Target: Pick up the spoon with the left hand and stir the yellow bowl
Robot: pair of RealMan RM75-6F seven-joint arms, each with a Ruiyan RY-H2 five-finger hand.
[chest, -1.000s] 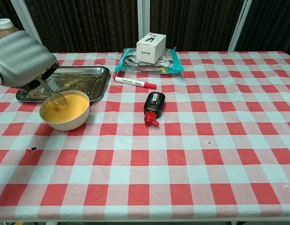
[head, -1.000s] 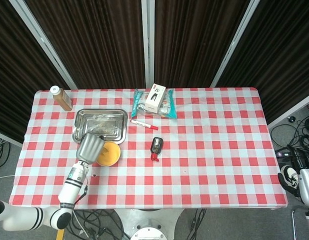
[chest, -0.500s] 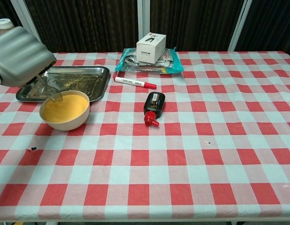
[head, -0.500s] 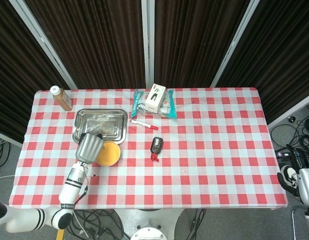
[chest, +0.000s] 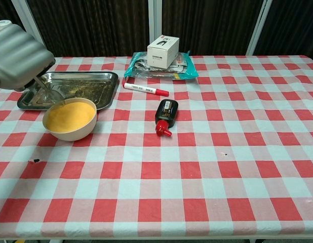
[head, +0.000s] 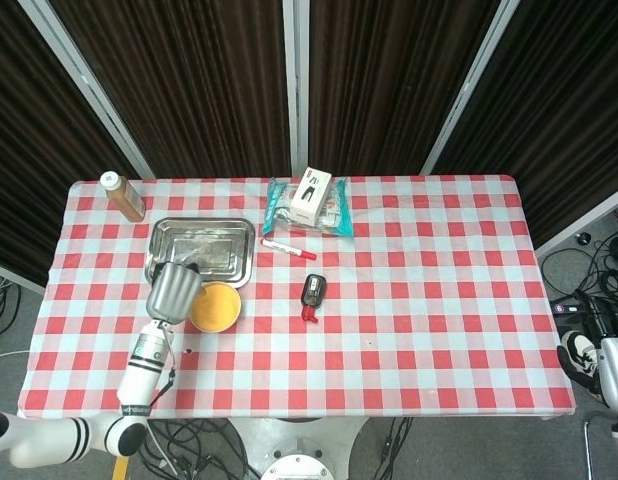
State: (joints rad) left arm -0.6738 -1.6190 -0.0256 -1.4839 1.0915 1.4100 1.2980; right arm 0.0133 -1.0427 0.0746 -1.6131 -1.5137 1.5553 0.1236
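Spoon (chest: 49, 93): thin metal handle was held by the left hand (chest: 17, 55), fingers closed round it; the bowl end was dipped at the far left rim of the yellow bowl (chest: 70, 119). Yellow bowl: was set on the checked tablecloth (chest: 207, 167), just in front of the metal tray (chest: 95, 83). Red-capped black bottle (chest: 165, 115): was laid right of the bowl. Right hand: not seen in either view.

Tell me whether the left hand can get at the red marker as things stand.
Probably not: the left hand holds the spoon at the yellow bowl, so it is occupied. The marker itself lies uncovered.
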